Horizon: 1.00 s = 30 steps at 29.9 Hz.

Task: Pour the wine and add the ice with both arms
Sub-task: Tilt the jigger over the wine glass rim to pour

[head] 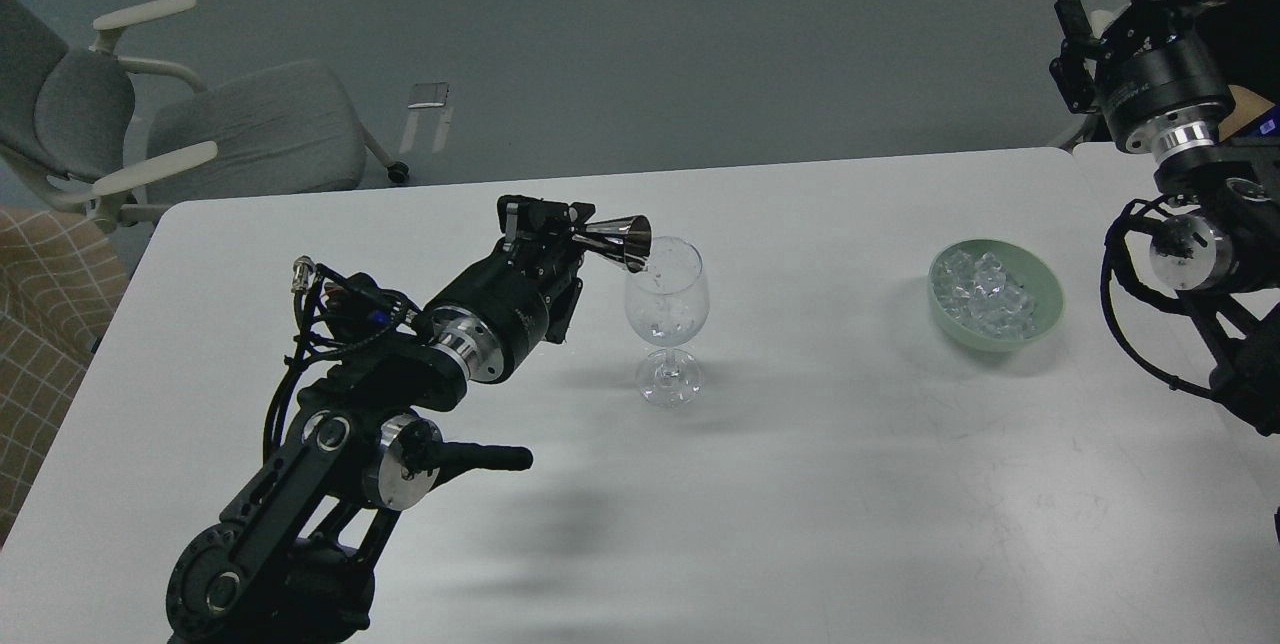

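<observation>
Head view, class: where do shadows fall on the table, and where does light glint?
Head view: soft dark shadows of the left arm spread over the white table toward the near edge; the wine glass casts a faint one; highlights glint on the metal jigger and silver joint rings; ice sparkles.

arms [400, 394] – 2 | wine glass [667, 309] – 1 | jigger [620, 240] – 1 | green bowl [1040, 319] – 1 | ice cubes [985, 294] – many, uncountable | chair [150, 134] – 1

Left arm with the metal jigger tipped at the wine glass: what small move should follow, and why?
Probably hold the tilt a moment, then level it. The left tool grips the jigger mouth-down over the glass rim; the ice lies in its green bowl.
</observation>
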Available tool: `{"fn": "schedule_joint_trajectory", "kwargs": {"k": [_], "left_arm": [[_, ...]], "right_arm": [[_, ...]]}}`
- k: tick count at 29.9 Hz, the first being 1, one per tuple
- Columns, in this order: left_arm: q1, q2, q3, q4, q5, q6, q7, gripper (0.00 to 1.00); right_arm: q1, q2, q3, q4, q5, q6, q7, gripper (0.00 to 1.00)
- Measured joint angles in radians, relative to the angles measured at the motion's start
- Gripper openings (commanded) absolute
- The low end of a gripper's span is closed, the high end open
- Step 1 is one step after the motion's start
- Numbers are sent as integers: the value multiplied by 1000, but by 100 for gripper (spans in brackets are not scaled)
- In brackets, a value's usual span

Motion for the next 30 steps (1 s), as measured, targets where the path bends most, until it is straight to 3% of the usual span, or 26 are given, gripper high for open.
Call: {"fn": "schedule_joint_trajectory", "kwargs": {"k": [30], "left_arm": [[-106, 65, 57, 0, 47, -20, 0, 0]], "right_arm": [[-19, 1, -2, -3, 0, 0, 0, 100]]}}
